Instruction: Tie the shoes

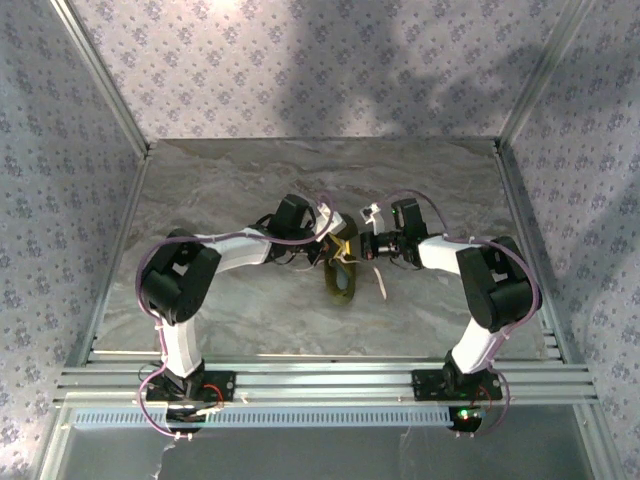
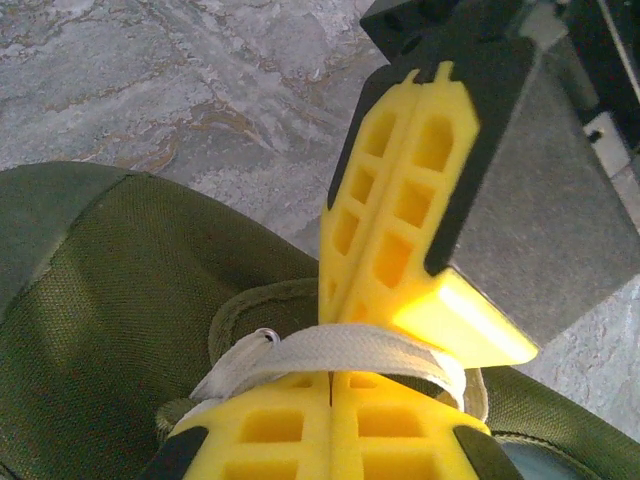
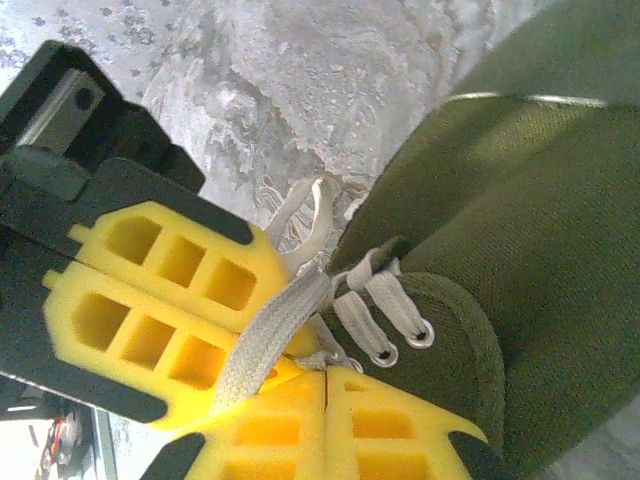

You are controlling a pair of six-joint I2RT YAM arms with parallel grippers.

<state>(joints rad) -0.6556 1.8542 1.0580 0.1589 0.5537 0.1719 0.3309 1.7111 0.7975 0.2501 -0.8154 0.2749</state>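
Shoe count: one olive-green shoe (image 1: 344, 282) is seen, its length running from near to far.
Shoe place: the shoe is laid on the marbled table (image 1: 250, 180), whose bare surface shows on every side of the shoe; the two arm bases are set to the near side of it, one to its left and one to its right.
Lace count: whitish flat laces (image 2: 350, 350) are seen on the shoe; two short lengths are threaded through two metal eyelets (image 3: 385, 354), and a loop and a longer band are drawn out from the lacing by the eyelets.
Arm count: two.
Left arm (image 1: 230, 250) pose: the elbow is raised well left of the shoe and the forearm is stretched rightward to the shoe's far end.
Right arm (image 1: 450, 255) pose: the elbow is raised well right of the shoe and the forearm is stretched leftward to the same end.
Gripper count: two, each with two yellow fingers.
Left gripper (image 2: 330, 385) state: the fingers are pressed fully together just above the shoe's opening; the long band is laid across their tips, and whether it is pinched cannot be told.
Right gripper (image 3: 327, 395) state: the fingers are pressed fully together, tips just beside the left gripper's tips over the shoe; a hold on the band cannot be told.
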